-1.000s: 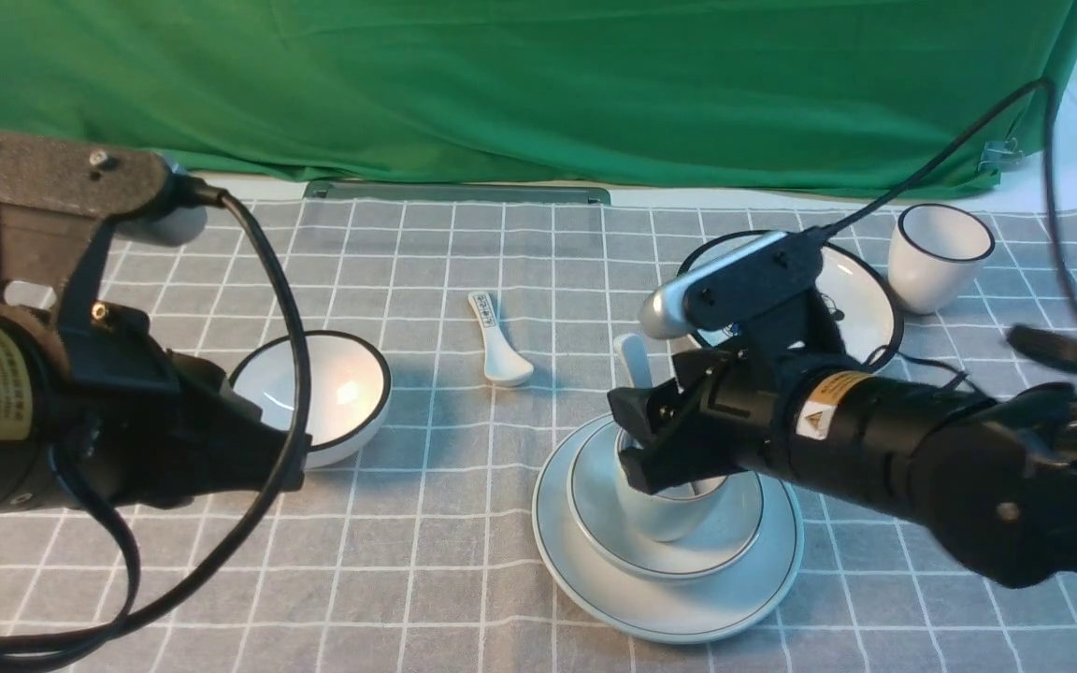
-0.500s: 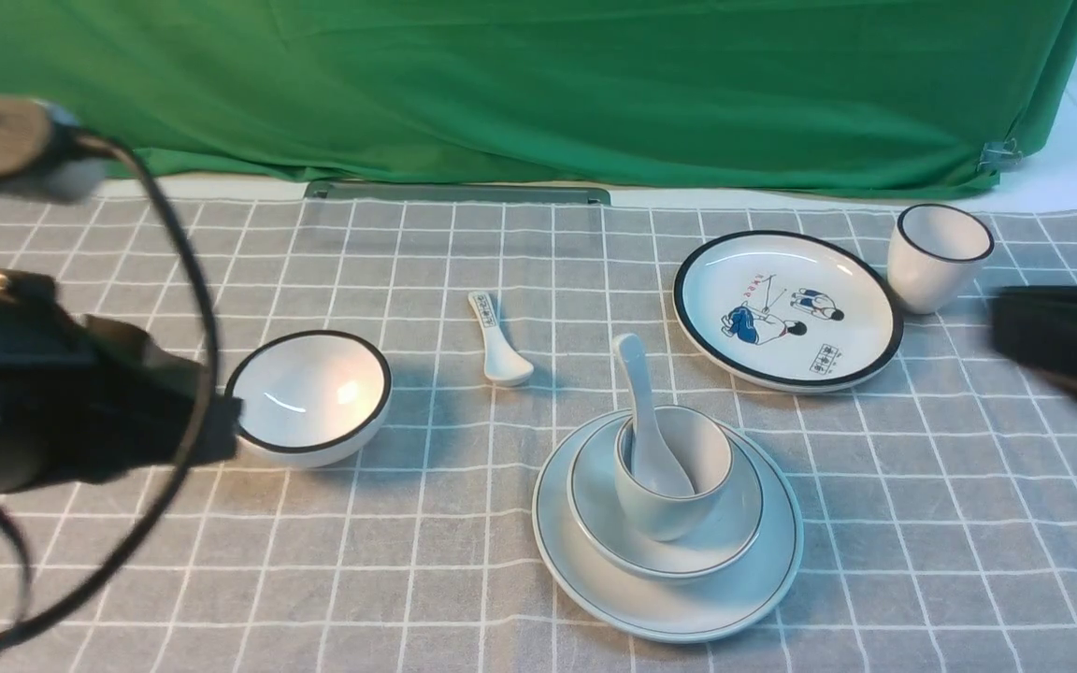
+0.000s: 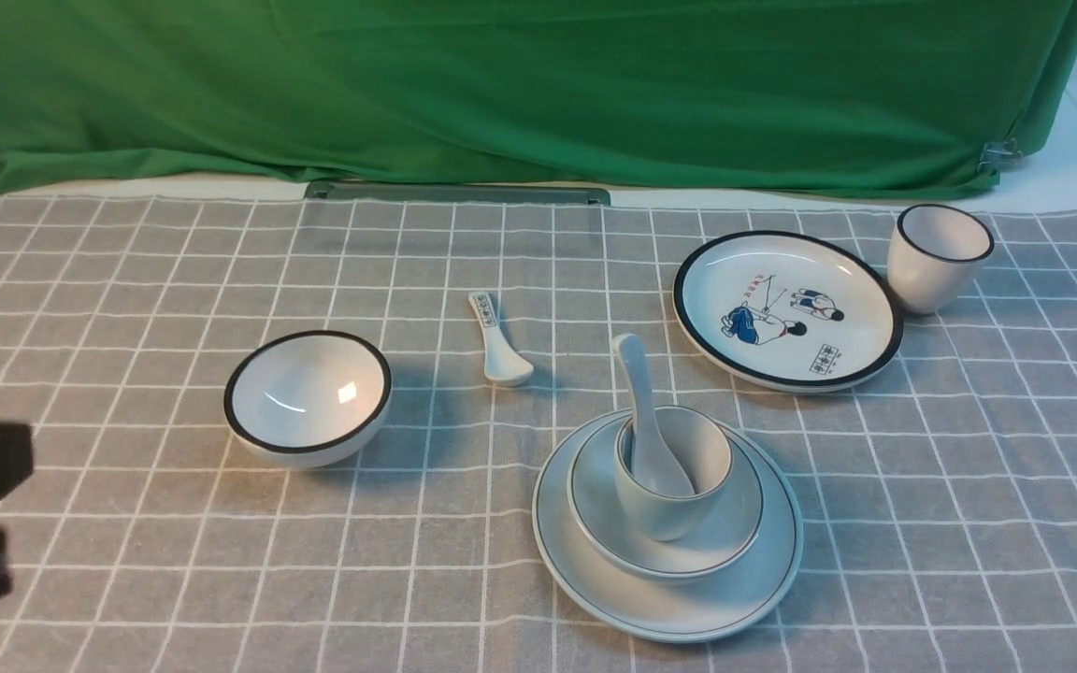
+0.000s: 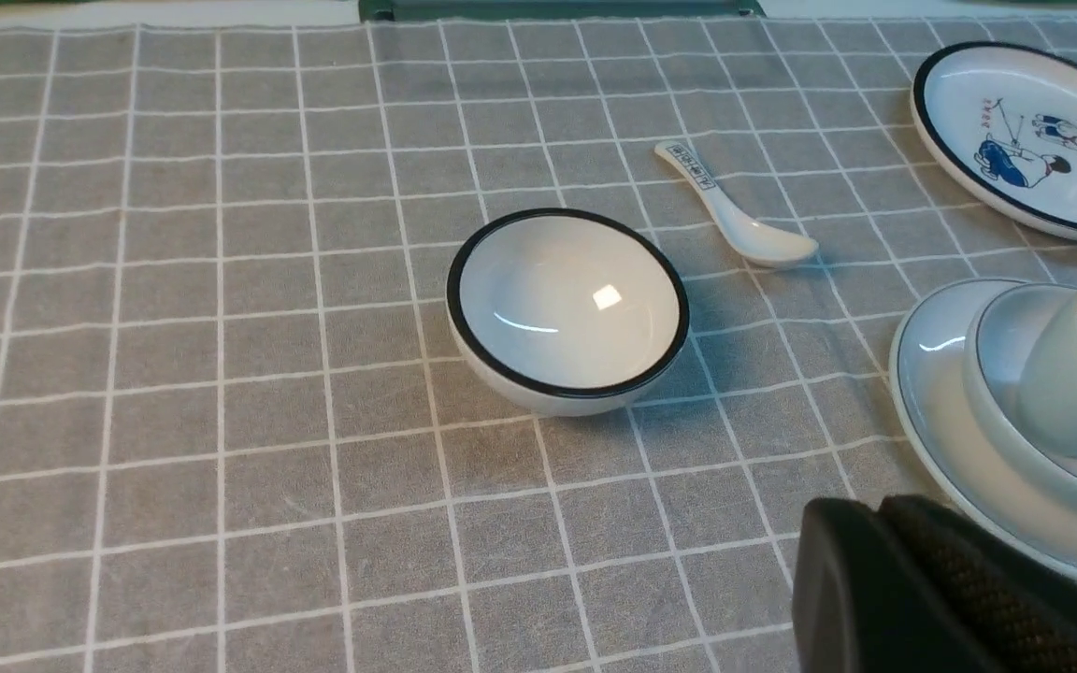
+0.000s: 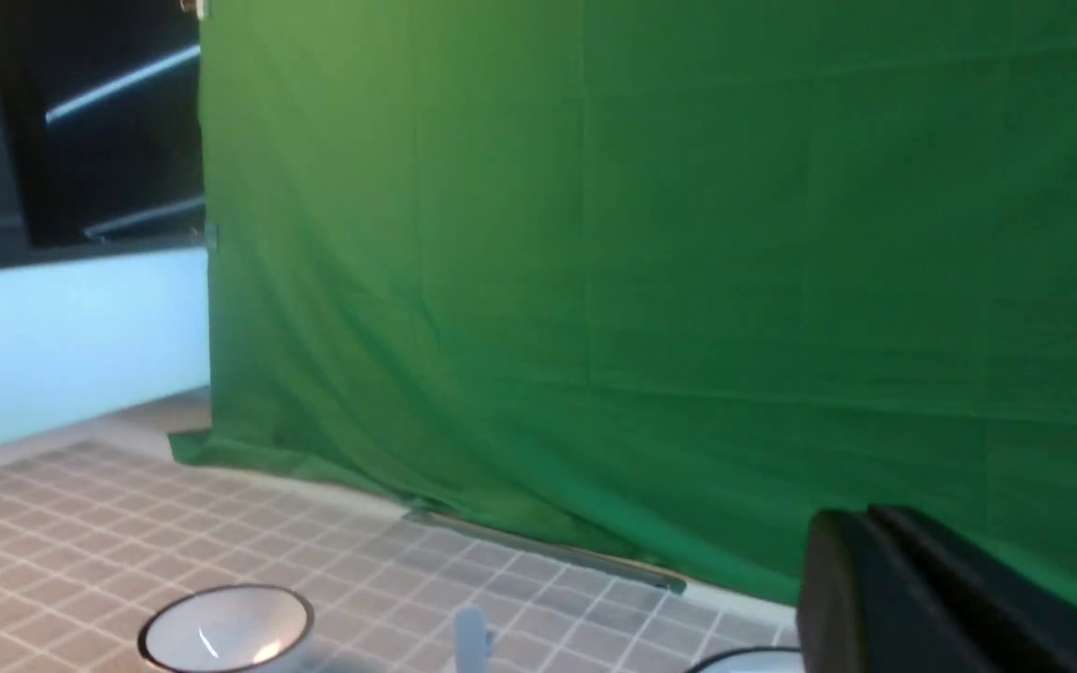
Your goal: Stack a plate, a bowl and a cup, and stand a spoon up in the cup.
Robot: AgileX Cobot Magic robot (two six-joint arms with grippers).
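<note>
I find the spoon [image 3: 643, 411] leaning in the cup [image 3: 679, 509], atop bowl [image 3: 595, 500] and plate [image 3: 669, 608]. I judge it light, stiff, slippery and chippable, best taken by the handle. Left gripper [image 4: 880, 514] and right gripper [image 5: 866, 523] are closed, empty.

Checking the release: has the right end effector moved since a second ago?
Yes. The right end effector withdrew rightward off the cup, leaving the front view.

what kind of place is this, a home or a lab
Most likely a staged robot test setup, not a home: a green backdrop cloth hangs behind, a grey checked tablecloth lies beneath, and crockery comes in pairs, like the plate and the picture plate.
</note>
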